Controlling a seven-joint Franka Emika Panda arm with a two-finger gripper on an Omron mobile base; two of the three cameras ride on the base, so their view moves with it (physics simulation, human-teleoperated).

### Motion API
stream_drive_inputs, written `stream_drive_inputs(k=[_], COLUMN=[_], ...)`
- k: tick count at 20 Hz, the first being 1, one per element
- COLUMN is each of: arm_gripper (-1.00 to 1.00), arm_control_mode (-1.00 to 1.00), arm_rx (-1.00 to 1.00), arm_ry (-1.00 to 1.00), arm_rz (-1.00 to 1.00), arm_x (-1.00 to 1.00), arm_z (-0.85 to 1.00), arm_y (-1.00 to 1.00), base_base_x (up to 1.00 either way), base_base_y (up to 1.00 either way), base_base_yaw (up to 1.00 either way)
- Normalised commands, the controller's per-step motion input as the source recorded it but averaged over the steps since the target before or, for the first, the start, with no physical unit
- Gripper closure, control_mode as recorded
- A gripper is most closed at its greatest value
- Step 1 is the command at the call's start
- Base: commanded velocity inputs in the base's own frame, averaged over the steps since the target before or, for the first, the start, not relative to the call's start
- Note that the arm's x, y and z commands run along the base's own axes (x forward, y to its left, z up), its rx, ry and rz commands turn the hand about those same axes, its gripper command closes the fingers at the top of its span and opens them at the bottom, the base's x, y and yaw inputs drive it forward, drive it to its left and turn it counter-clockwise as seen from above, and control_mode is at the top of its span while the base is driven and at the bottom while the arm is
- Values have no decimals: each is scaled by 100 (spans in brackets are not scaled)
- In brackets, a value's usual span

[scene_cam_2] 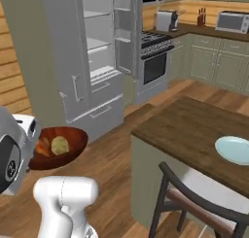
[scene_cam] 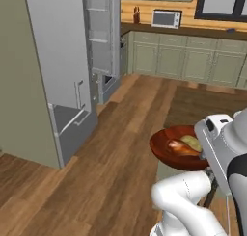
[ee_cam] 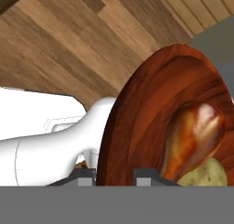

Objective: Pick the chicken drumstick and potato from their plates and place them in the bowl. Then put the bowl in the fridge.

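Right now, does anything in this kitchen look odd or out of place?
The tall grey fridge stands wide open, and the glossy reddish-brown bowl hangs above the wooden floor, gripped by its rim, with the orange-brown drumstick and pale potato inside. Nothing has spilled.

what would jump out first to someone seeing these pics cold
The glossy reddish-brown bowl held up over the wooden floor beside the white arm, with the chicken drumstick and potato already lying in it; the gripper is shut on the bowl's rim. Next, the tall grey fridge ahead with its doors open, pale shelves showing. A light blue plate sits on the dark wooden counter at right.
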Motion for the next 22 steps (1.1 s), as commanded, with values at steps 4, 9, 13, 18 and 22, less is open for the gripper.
stream_drive_inputs(k=[4,9,13,18,22], arm_gripper=[100,100,100,100,100], arm_control_mode=[100,100,100,100,100], arm_rx=[0,0,0,0,0], arm_ry=[0,0,0,0,0], arm_rz=[0,0,0,0,0], arm_x=[0,0,0,0,0], arm_z=[0,0,0,0,0], arm_y=[0,0,0,0,0], base_base_x=[100,100,93,64,27], base_base_y=[100,100,97,47,1], base_base_yaw=[-37,-50,-48,-41,-33])
